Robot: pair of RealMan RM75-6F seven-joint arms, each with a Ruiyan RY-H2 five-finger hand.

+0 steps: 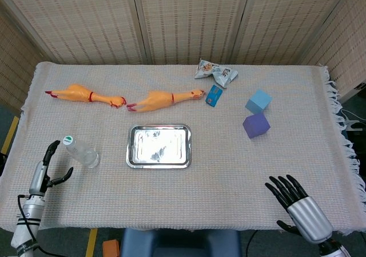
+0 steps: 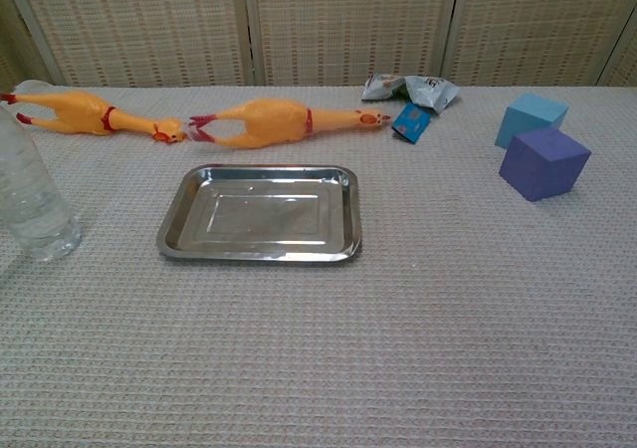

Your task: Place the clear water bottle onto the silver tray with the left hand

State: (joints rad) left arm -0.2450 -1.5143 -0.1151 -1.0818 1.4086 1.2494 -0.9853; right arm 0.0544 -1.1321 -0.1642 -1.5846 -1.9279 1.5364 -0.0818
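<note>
The clear water bottle (image 1: 82, 152) with a green cap stands upright on the cloth at the left, also at the left edge of the chest view (image 2: 34, 199). The silver tray (image 1: 158, 146) lies to its right, bare inside (image 2: 261, 213). My left hand (image 1: 47, 168) sits edge-on just left of the bottle, fingers apart, holding nothing and a small gap from it. My right hand (image 1: 297, 205) rests at the near right edge, fingers spread, holding nothing. Neither hand shows in the chest view.
Two yellow rubber chickens (image 1: 86, 94) (image 1: 164, 100) lie behind the tray. A snack packet (image 1: 215, 71) and small blue card (image 1: 214, 95) are at the back. A light blue cube (image 1: 258, 101) and purple cube (image 1: 256, 125) stand at the right.
</note>
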